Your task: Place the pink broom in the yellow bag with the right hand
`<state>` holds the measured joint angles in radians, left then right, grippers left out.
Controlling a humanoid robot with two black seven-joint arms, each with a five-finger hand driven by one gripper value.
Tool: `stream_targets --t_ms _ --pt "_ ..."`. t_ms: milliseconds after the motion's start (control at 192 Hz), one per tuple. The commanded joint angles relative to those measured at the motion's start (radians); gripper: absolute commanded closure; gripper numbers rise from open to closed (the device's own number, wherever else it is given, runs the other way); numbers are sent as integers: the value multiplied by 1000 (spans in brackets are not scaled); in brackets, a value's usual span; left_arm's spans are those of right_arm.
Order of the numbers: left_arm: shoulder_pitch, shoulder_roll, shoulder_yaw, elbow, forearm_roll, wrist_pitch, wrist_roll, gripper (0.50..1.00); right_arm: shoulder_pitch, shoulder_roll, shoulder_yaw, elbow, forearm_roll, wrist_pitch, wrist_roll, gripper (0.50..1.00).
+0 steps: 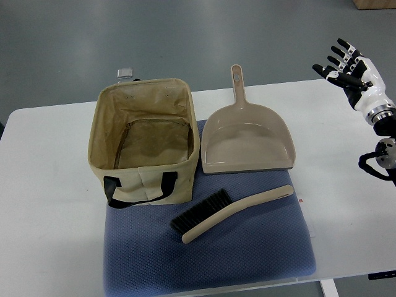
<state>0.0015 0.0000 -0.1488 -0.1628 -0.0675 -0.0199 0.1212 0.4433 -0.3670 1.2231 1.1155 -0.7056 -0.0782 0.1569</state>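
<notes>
Nearest you, a blue quilted mat [247, 247] covered the front of the white table [43, 185], and on it the hand broom [230, 212] lay flat on its side, running diagonally with its black bristles toward the lower left and its handle tip pointing up toward the right. You would have noticed its body read as a pale beige-pink rather than a strong pink. Nothing touched it; it sat just in front of the bag and the dustpan, clear of both. Behind it on the left, the tan fabric bag [143, 142] stood upright and open at the top, its black strap handle [133, 189] drooping down the near wall, its inside showing only the bare floor panel. Just beside the bag on the right, the matching dustpan [247, 139] lay flat with its open mouth toward you and its handle pointing away. Farther back, a small grey square object [125, 73] sat on the floor past the table's far edge. At the far right, your right hand [351, 71] hovered above the table edge, well apart from the broom, fingers spread wide and holding nothing.
</notes>
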Motion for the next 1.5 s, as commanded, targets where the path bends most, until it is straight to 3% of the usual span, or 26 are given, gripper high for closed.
stream_targets --t_ms 0,1496 --pt "0 0 -2 -3 0 0 0 500 0 -1 1 0 0 0 0 570" --pt "0 0 0 -1 0 0 0 500 -1 2 7 9 0 3 -7 570"
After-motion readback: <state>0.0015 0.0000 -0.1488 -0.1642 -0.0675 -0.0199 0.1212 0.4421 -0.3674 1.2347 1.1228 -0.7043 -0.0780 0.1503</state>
